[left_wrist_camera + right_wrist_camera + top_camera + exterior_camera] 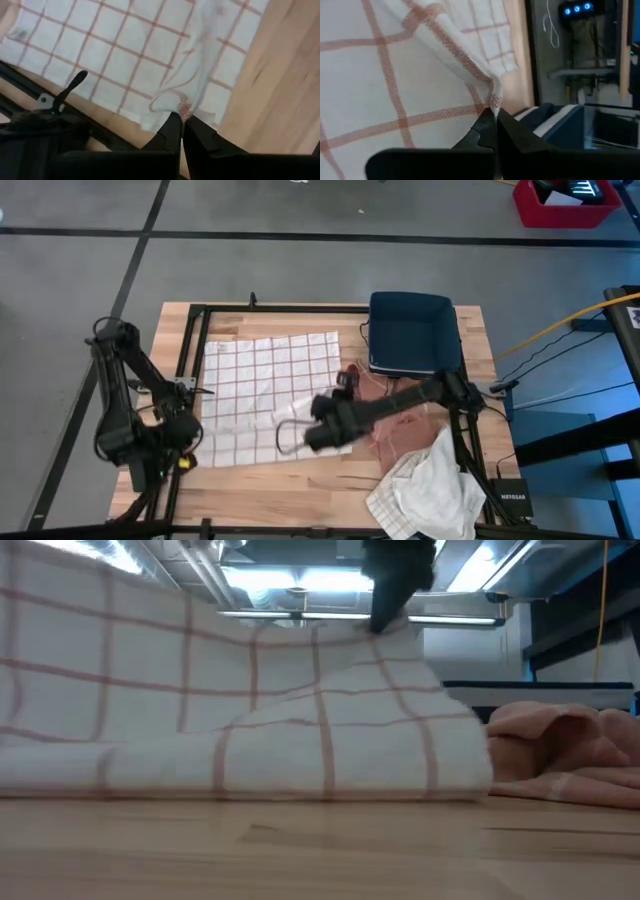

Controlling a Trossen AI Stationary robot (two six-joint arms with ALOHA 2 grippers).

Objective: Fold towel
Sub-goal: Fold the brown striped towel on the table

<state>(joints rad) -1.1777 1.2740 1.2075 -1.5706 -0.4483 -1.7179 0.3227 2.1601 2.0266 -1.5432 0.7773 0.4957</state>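
A white towel (265, 395) with a red grid lies spread on the wooden table, its far part flat on the wood. My left gripper (181, 121) is shut on the towel's near left corner, at the table's left side (188, 438). My right gripper (495, 114) is shut on the near right corner, over the table's middle (305, 435). In the low view the towel (250, 730) rises like a tent from the table up to my right gripper (392, 610); its left part climbs out of the picture. My left gripper pinches the towel's near left corner (183, 106) between its two fingers, slanting down from the near left. The corner is lifted off the wood and the cloth runs slack from it to the table. How many layers, I cannot tell. My right gripper pinches the near right corner (494, 100) between its two fingers, slanting down from the right. The hemmed edge (455, 45) rises to the fingers. That corner is raised clear of the table (385, 635), and the cloth drapes down from it.
A dark blue bin (412, 330) stands at the far right. A peach cloth (385, 430) lies right of the towel, also in the low view (560, 755). A crumpled white cloth (430, 485) hangs over the near right corner. A black frame rail (185, 360) runs along the left.
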